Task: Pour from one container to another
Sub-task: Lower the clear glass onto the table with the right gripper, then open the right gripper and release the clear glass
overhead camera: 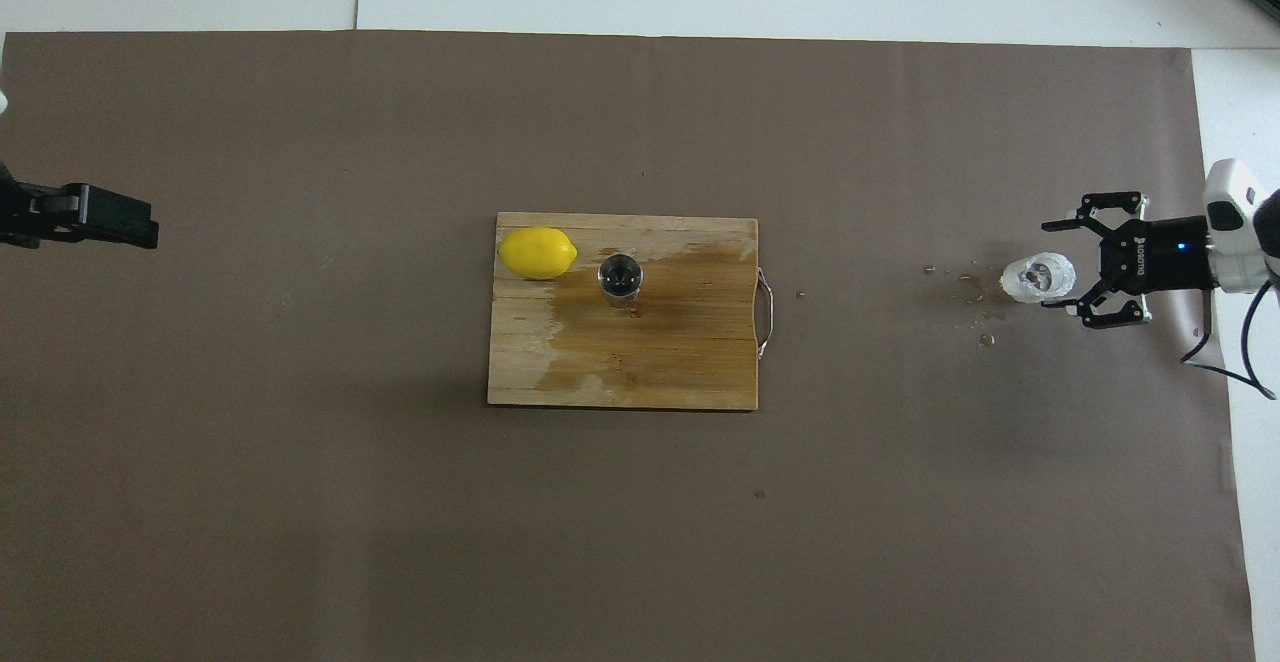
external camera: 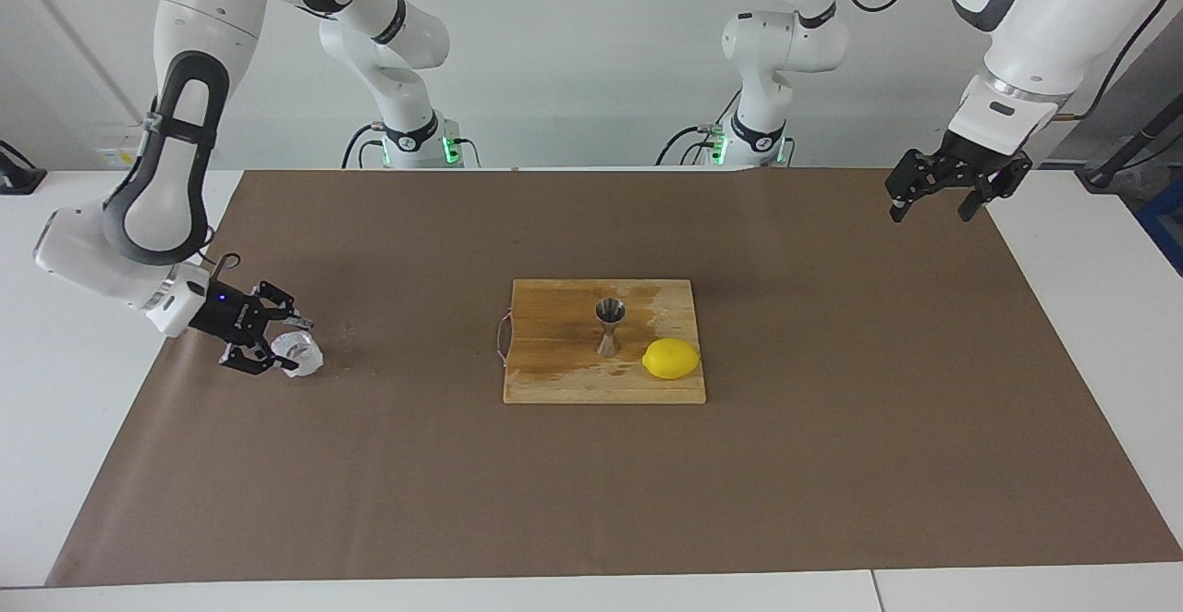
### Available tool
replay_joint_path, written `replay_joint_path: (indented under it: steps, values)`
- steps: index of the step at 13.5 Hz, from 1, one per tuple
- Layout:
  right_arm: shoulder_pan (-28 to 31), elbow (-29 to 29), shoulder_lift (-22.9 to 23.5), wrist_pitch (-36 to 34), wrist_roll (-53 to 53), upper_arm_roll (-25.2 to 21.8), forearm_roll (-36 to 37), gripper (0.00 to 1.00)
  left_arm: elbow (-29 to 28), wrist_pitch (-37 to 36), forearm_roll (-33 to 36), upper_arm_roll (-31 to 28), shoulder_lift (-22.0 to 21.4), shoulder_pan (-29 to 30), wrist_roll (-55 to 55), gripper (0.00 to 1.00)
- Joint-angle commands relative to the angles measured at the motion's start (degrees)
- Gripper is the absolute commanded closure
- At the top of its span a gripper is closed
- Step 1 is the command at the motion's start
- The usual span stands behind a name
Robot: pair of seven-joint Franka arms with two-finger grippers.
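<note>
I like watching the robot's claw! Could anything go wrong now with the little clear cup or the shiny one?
1. The right claw stands open around the little clear cup; pulling back crookedly might knock it over.
2. Drops lie on the brown paper beside that cup, so the spot may be slippery.
3. The shiny jigger stands tall and narrow on the wet-looking board beside the lemon; a bump could tip it.
</note>
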State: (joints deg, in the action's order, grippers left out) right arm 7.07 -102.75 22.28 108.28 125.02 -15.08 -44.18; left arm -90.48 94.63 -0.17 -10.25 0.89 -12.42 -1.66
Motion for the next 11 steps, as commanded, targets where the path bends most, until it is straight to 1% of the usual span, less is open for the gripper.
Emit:
replay_joint_path:
  steps: [1,3,5,6,8,10,11]
  values:
    - [-0.2,-0.3,-6.4,1.8,-14.1,2.8,5.7,0.00,-1.9,-0.1,0.4,0.1,-1.7,-0.1,0.7,0.00]
    - [-0.2,0.1,-9.2,3.8,-28.4,5.0,12.9,0.00,-1.9,-0.1,0.4,0.1,-1.7,-0.1,0.6,0.00]
    - [-0.2,0.8,-11.5,6.5,-42.9,8.6,20.6,0.00,-1.9,-0.1,0.4,0.1,-1.7,-0.1,0.7,0.00]
    - [-0.2,1.1,-12.3,7.6,-52.1,10.7,24.5,0.00,-1.9,-0.1,0.4,0.1,-1.7,-0.1,0.7,0.00]
    - [-0.2,1.7,-13.0,8.4,-67.3,13.3,29.2,0.00,-1.9,-0.1,0.4,0.1,-1.7,-0.1,0.7,0.00]
    - [-0.2,1.9,-13.2,11.9,-80.4,15.5,33.8,0.00,-1.9,-0.1,0.4,0.1,-1.7,-0.1,0.7,0.00]
    - [-0.2,1.9,-13.1,13.4,-85.9,15.6,35.0,0.00,-1.9,-0.1,0.4,0.1,-1.7,-0.1,0.6,0.00]
